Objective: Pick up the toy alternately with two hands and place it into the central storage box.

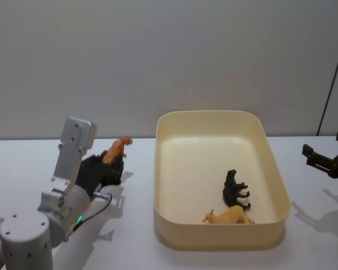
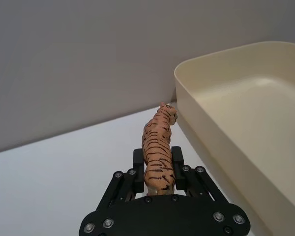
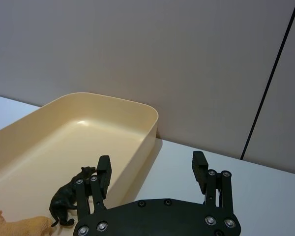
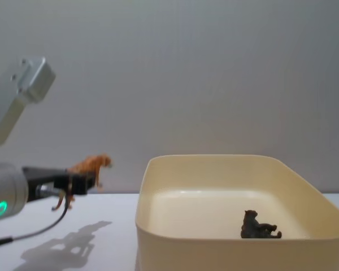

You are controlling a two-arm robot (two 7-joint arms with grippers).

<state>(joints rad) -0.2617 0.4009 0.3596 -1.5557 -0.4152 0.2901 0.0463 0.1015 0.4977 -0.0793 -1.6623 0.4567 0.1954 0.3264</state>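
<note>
Left gripper (image 2: 159, 160) fingers pinching striped tiger (image 2: 159, 147) (raised beside the tub (image 1: 163, 169)), right gripper (image 3: 152, 172) fingers spread, holding nothing

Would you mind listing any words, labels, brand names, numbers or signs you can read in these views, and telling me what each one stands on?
None: there is no readable text.
The storage box has plain walls.
The tiger toy held in the left gripper carries only stripes.
The right gripper, open beside the box, shows only screws.
The black animal and tan animal in the box are unmarked.
</note>
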